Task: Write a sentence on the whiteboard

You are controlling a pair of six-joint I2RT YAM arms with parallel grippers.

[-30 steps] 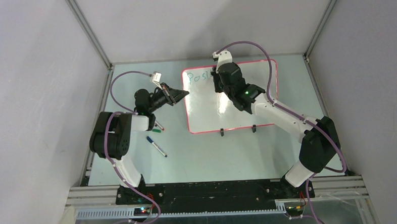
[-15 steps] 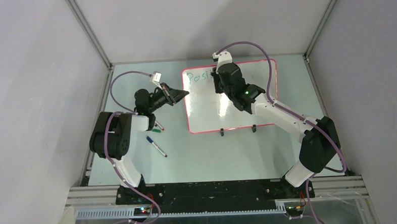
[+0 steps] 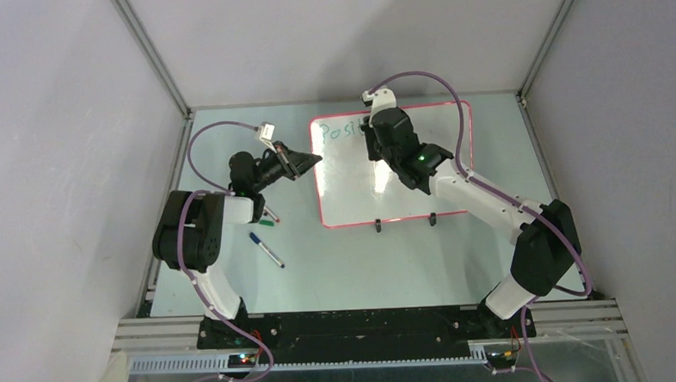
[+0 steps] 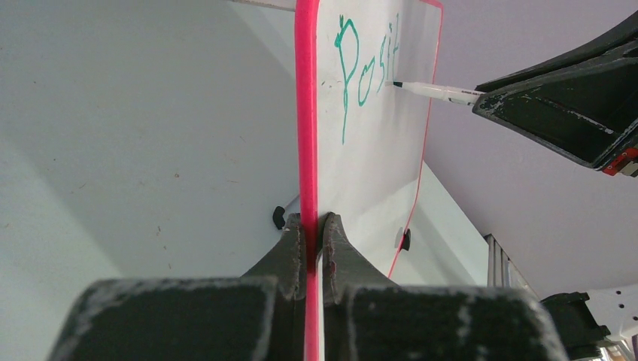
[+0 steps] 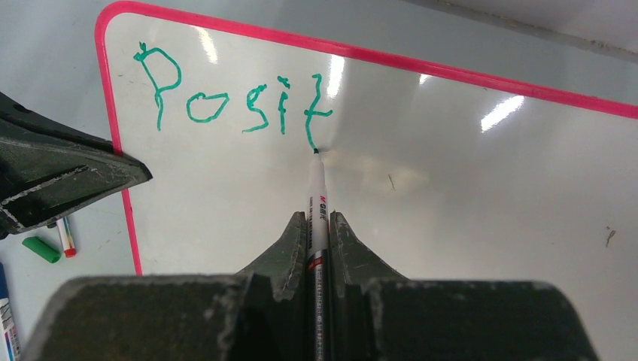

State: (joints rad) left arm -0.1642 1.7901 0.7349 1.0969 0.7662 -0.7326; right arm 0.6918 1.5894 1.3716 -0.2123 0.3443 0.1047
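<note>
Both my grippers are clamped on something. The right gripper (image 5: 318, 226) has its fingers pressed tight around a thin white marker (image 5: 317, 197), which juts forward between them so that its dark tip meets the whiteboard (image 3: 347, 190) at the lower end of the last letter. The sentence (image 5: 259, 113) so far reads "Posit" in green, along the board's top left corner. The left gripper (image 4: 312, 226) pinches the board's left pink rim, one finger on the written face and one on the back. The board sits toward the far side of the table (image 3: 338, 260), its two black feet (image 3: 377, 226) at its near edge. Left of the board, near my left arm, loose pens lie on the table: a blue-capped one (image 3: 266, 250) and a red-ended one (image 3: 269, 218), with a loose green cap beside it.
</note>
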